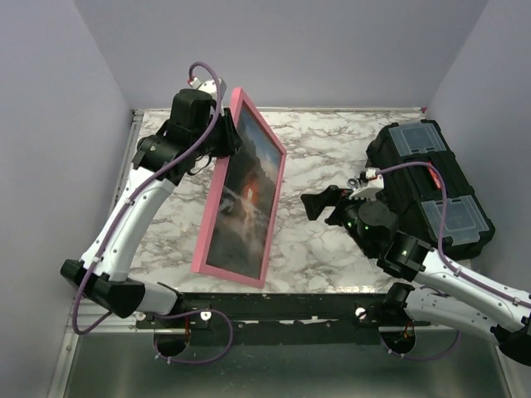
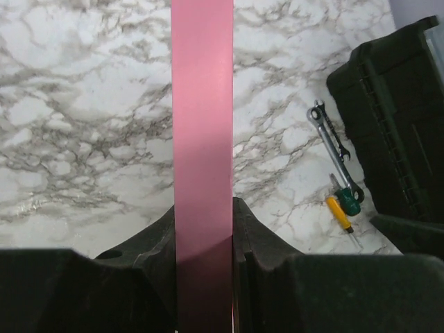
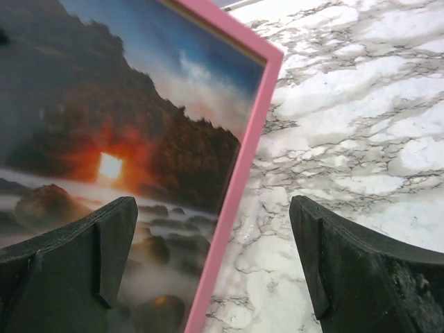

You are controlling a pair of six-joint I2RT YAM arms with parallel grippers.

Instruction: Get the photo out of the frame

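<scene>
While on frame (image 1: 213,199), left arm (image 1: 133,220) outstretched.

No legible text, label, brand, number or sign in any of the three views. The photo (image 1: 249,186) is pure seascape with no caption, and the pink frame (image 1: 212,199) shows plain surfaces; the black toolbox (image 1: 431,186) has a red label too small to read. Any markings on the wrench (image 2: 333,149) and the yellow-handled screwdriver (image 2: 341,211) on the counter are too small to make out.
</scene>
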